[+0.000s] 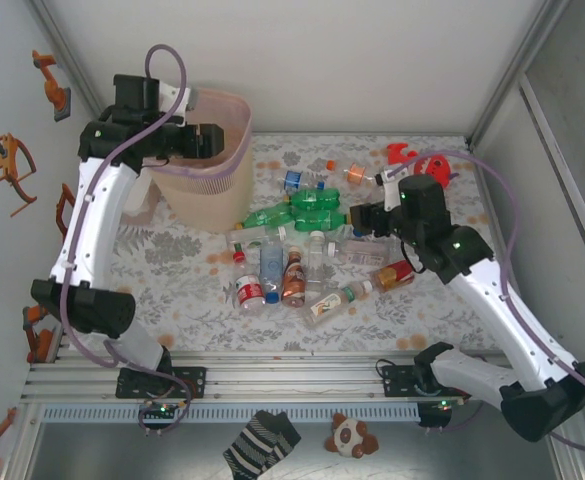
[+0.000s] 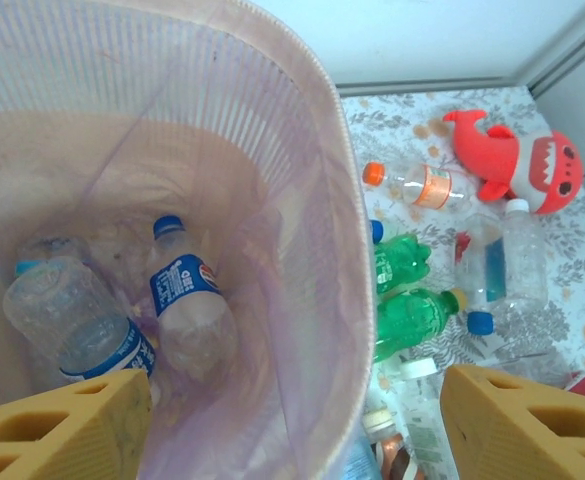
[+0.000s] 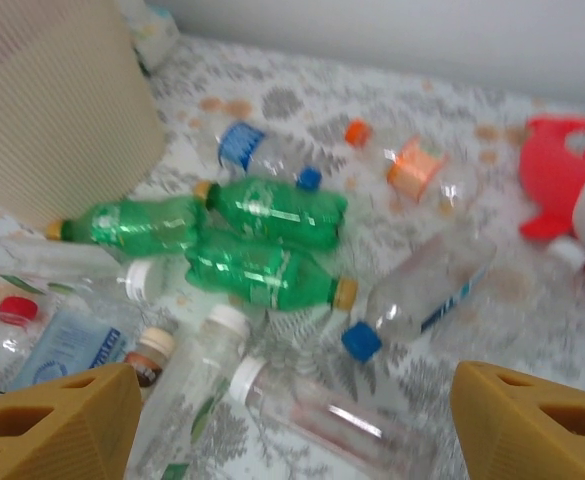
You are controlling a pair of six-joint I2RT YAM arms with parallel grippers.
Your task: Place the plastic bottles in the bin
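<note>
The pale pink bin (image 1: 227, 165) stands at the back left of the table. My left gripper (image 1: 204, 140) hangs open over its mouth and holds nothing. In the left wrist view, looking down between the fingers (image 2: 292, 425), the bin's rim (image 2: 324, 200) curves past and two clear blue-labelled bottles (image 2: 187, 305) lie at the bottom. Several plastic bottles are scattered mid-table, among them green ones (image 1: 312, 205). My right gripper (image 1: 362, 220) hovers open above them, empty. Its wrist view (image 3: 292, 420) shows green bottles (image 3: 262, 270), a clear blue-capped bottle (image 3: 412, 300) and a white-capped one (image 3: 332, 410) below.
A red plush shark (image 1: 422, 162) lies at the back right, near an orange-capped bottle (image 1: 350, 173). Walls close in the back and both sides. A striped sock (image 1: 260, 442) and a small plush (image 1: 350, 436) lie on the ledge before the arm rail (image 1: 292, 378).
</note>
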